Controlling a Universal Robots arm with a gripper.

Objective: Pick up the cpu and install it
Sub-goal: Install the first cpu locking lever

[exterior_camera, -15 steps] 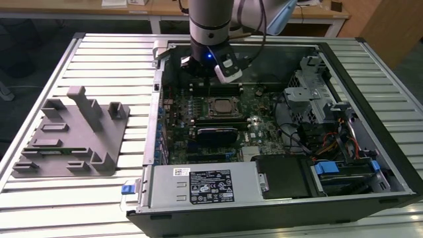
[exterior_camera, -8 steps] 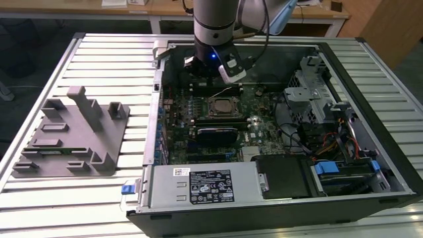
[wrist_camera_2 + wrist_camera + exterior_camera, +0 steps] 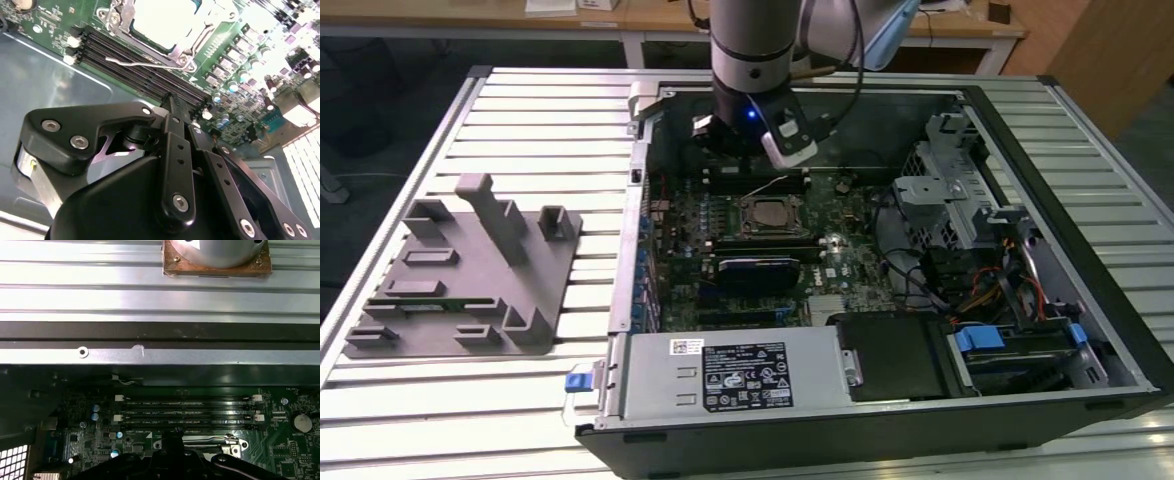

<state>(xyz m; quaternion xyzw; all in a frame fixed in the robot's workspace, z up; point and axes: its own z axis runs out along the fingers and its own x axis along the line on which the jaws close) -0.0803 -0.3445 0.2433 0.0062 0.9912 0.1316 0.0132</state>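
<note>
Item: the cpu (image 3: 769, 214), a small flat square chip with a pale metal top, lying level inside the socket frame (image 3: 192, 42) on the motherboard (image 3: 761, 265) of the open computer case (image 3: 1067, 250), which rests on the slatted bench (image 3: 520, 110). In the second wrist view the chip's bright lid (image 3: 162, 20) sits within the metal frame, with the thin wire latch lever (image 3: 135, 63) running alongside it above the memory slots (image 3: 145, 75); whether the frame is clamped down over it cannot be told. Handling, as judged: light, rigid, smooth on top and so likely slippery; delicate on its underside and at the socket contacts, so best taken by two opposite edges of the rim, kept level, never pressed at an angle. Tool (image 3: 172, 102): black linkage fingers drawn together at the tip in the second wrist view, with no gap visible between them and nothing between them; it appears clenched and empty. Position: in the exterior view the tool (image 3: 754, 150) hangs above the memory slots at the far side of the board, just beside the socket and not touching the chip. Also present: a grey moulded fixture (image 3: 460, 275) on the bench, at the exterior view's left, well apart from the case.
</note>
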